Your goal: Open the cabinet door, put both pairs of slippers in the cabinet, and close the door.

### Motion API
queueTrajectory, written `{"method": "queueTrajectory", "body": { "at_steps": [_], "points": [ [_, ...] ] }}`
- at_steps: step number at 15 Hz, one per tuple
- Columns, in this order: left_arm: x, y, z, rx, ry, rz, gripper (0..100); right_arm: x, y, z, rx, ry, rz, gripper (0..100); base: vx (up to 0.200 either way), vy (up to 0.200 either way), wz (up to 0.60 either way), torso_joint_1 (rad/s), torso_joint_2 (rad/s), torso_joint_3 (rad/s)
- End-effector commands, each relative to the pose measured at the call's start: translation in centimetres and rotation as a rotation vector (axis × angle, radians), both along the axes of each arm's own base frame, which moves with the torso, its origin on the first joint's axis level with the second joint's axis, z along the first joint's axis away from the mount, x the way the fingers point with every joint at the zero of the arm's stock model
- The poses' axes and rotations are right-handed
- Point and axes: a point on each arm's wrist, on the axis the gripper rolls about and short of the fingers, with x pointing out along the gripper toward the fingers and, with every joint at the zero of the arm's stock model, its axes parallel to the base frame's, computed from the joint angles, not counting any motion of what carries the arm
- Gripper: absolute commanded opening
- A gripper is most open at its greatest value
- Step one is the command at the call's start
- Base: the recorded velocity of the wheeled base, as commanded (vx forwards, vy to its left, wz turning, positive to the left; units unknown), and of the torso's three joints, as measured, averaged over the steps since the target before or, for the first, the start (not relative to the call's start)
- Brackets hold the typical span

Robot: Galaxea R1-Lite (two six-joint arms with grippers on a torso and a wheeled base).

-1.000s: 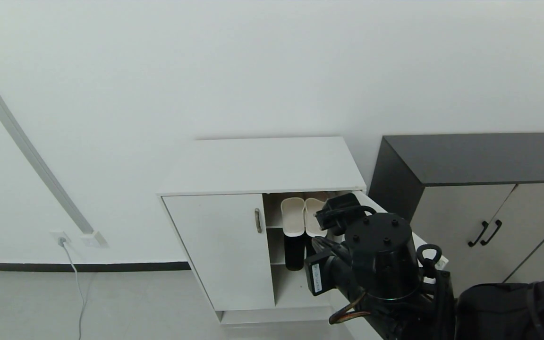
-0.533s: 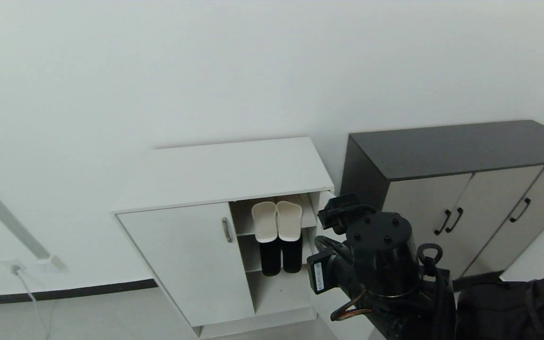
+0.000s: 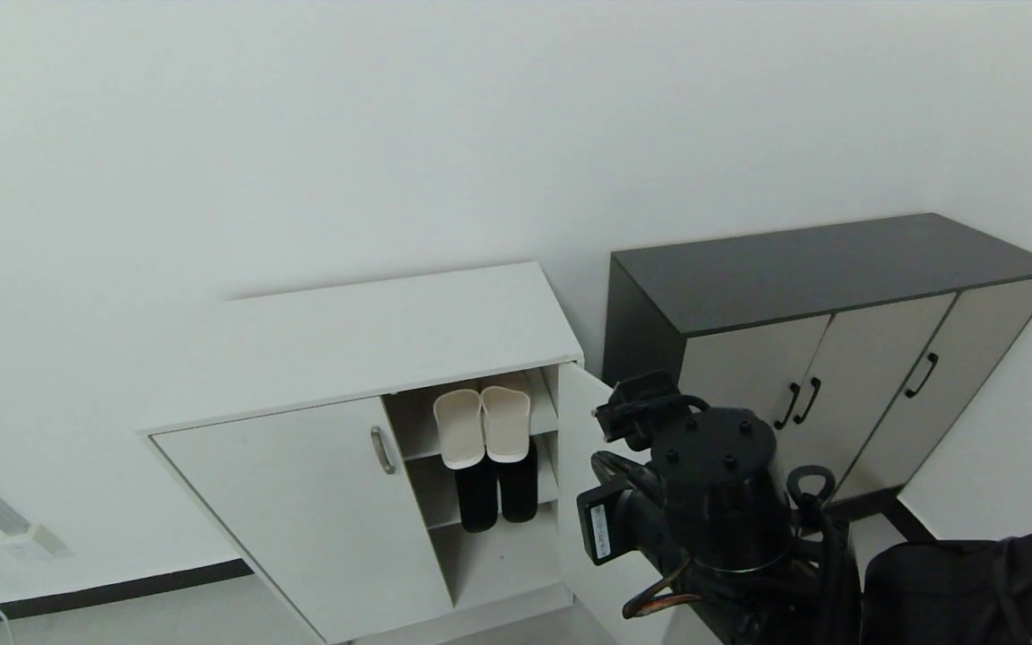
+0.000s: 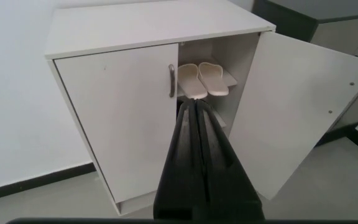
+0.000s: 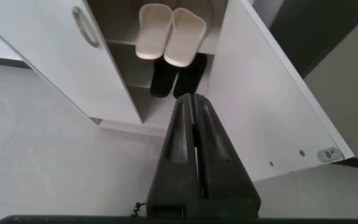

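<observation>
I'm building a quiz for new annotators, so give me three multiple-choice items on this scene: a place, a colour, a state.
1. Where does the cream pair of slippers lie? A) lowest shelf B) upper shelf of the white cabinet C) cabinet top
2. What colour is the lower pair, one shelf down? A) black B) red C) blue
3. How does the right door stand? A) shut B) open C) taken off
Answers: B, it lies on the upper shelf; A, both lower slippers are black; B, the door is swung outward.
</observation>
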Motion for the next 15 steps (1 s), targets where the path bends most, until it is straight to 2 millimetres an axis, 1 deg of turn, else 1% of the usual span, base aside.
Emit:
{"method": "queueTrajectory", "body": {
  "at_steps": [1, 6, 7, 9, 10, 11, 12, 13, 15],
  "points": [
    [0.0, 0.0, 0.0, 0.000, 0.000, -0.001, 0, 0.1, 0.1, -0.3, -0.009, 0.003, -0.002, 0, -0.200, 0.000, 0.00, 0.002, 0.01, -0.002],
    [0.0, 0.0, 0.0, 0.000, 0.000, -0.002, 0, 0.4, -0.2, -0.4, -0.016, 0.004, -0.012, 0, -0.200, 0.000, 0.00, 0.007, 0.00, -0.001],
    [0.0, 0.0, 0.0, 0.000, 0.000, -0.001, 0, 0.9, -0.4, -0.2, -0.009, -0.001, -0.028, 0, 0.000, 0.000, 0.00, 0.000, 0.00, 0.000],
    [0.0, 0.0, 0.0, 0.000, 0.000, -0.001, 0, 2.8, -1.1, 1.3, 0.026, -0.034, -0.085, 0, 0.000, 0.000, 0.00, 0.000, 0.00, 0.000],
    [0.0, 0.0, 0.0, 0.000, 0.000, -0.001, 0, 4.4, -2.0, 2.1, 0.021, -0.054, -0.127, 0, 0.000, 0.000, 0.00, 0.000, 0.00, 0.000],
    [0.0, 0.0, 0.0, 0.000, 0.000, -0.001, 0, 6.3, -3.2, 2.8, -0.004, -0.069, -0.164, 0, 0.000, 0.000, 0.00, 0.000, 0.00, 0.000],
    [0.0, 0.0, 0.0, 0.000, 0.000, -0.001, 0, 6.9, -3.6, 3.0, -0.010, -0.070, -0.170, 0, 0.000, 0.000, 0.00, 0.000, 0.00, 0.000],
    [0.0, 0.0, 0.0, 0.000, 0.000, -0.001, 0, 9.7, -5.5, 3.6, -0.029, -0.031, -0.193, 0, 0.000, 0.000, 0.00, 0.000, 0.00, 0.000],
    [0.0, 0.0, 0.0, 0.000, 0.000, -0.001, 0, 11.9, -6.9, 4.0, -0.012, 0.006, -0.221, 0, 0.000, 0.000, 0.00, 0.000, 0.00, 0.000]
  ]
}}
